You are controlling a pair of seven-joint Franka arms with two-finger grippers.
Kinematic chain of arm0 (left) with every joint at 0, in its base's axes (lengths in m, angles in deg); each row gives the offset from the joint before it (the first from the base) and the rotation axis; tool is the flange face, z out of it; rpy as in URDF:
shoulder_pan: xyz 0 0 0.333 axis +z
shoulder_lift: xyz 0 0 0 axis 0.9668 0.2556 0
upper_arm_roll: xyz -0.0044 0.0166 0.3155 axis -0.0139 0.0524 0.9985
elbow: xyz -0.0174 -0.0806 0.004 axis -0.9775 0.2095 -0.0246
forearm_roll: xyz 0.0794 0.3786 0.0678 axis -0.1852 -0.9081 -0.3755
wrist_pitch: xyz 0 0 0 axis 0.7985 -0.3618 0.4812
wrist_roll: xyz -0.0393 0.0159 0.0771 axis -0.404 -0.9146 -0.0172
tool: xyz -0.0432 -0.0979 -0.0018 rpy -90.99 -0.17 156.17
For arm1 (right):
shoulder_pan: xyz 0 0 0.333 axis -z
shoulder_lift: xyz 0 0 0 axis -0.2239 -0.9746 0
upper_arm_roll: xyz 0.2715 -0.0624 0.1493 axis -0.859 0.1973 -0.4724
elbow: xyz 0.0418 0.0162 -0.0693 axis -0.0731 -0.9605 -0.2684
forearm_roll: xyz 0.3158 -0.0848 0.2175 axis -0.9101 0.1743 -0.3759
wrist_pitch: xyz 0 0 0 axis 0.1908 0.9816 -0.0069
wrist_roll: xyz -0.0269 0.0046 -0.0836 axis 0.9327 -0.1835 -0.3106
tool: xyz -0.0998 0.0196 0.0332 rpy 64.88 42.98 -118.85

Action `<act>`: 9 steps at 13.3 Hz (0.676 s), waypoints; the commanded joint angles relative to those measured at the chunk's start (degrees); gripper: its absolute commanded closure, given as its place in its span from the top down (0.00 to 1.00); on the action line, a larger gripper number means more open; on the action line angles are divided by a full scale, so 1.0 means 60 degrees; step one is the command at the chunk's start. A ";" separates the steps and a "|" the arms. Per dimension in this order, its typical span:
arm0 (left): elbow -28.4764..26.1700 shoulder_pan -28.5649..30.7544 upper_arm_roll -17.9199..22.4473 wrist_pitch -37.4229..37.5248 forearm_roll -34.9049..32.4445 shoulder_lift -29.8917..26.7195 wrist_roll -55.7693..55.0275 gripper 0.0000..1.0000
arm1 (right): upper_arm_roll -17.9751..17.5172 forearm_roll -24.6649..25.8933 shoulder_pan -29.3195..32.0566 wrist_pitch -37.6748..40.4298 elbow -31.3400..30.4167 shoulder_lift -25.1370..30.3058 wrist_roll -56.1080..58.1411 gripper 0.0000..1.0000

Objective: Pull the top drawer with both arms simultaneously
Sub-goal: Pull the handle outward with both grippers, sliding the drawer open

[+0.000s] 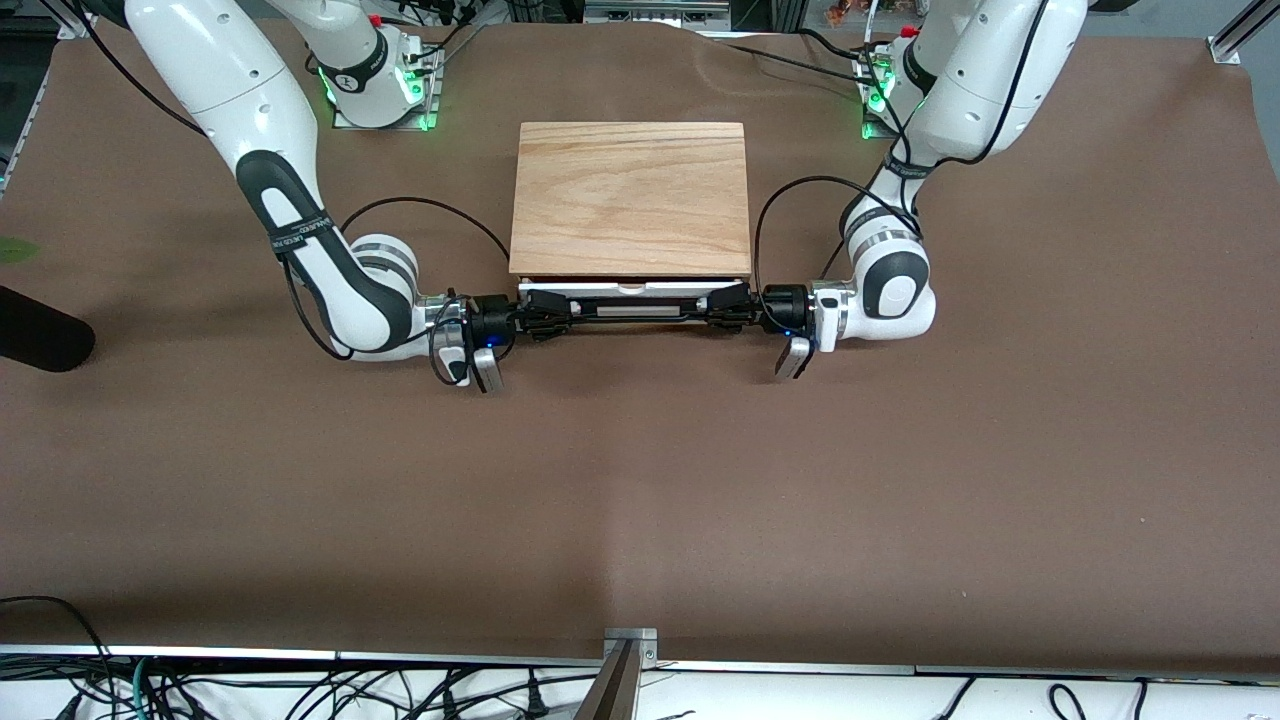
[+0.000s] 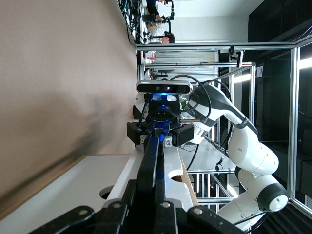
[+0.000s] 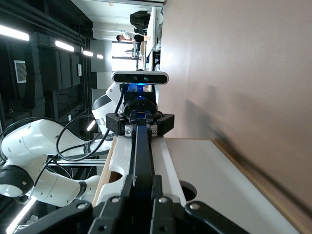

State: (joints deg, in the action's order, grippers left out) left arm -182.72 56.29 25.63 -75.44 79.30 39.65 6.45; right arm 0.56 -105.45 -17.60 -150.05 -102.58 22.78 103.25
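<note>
The top drawer (image 1: 633, 289) is sitting barely out of the cabinet (image 1: 630, 197) at mid-bench. The right tool (image 1: 548, 310) and left tool (image 1: 727, 305) are each clamping one end of the handle (image 1: 640, 311) – gripping symmetrically so an even pull keeps it straight

Both tools (image 2: 146, 207) on drawer handle (image 2: 150, 161)

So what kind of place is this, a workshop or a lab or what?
Most likely a robotics lab. Two white arms bolted to a brown-covered table, each claw shut on the top drawer's black handle, a metal frame enclosure around the rig, and loose cables along the table's edge.
</note>
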 commanded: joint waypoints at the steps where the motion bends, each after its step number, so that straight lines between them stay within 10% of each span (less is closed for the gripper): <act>1: 0.0532 -0.0058 0.0013 -0.0291 0.0325 0.0588 0.0248 0.00 | 0.0004 -0.0550 0.0147 0.0016 0.1505 -0.0217 -0.1052 0.06; 9: 0.1968 0.0074 0.0423 -0.0291 0.0633 0.1290 -0.0353 0.00 | 0.0107 -0.0623 0.0147 -0.0159 0.2780 -0.0832 -0.1681 0.06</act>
State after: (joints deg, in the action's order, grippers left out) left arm -174.78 56.47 27.23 -75.16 79.28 44.00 3.62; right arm 1.47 -104.64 -18.25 -151.04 -94.34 18.63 99.91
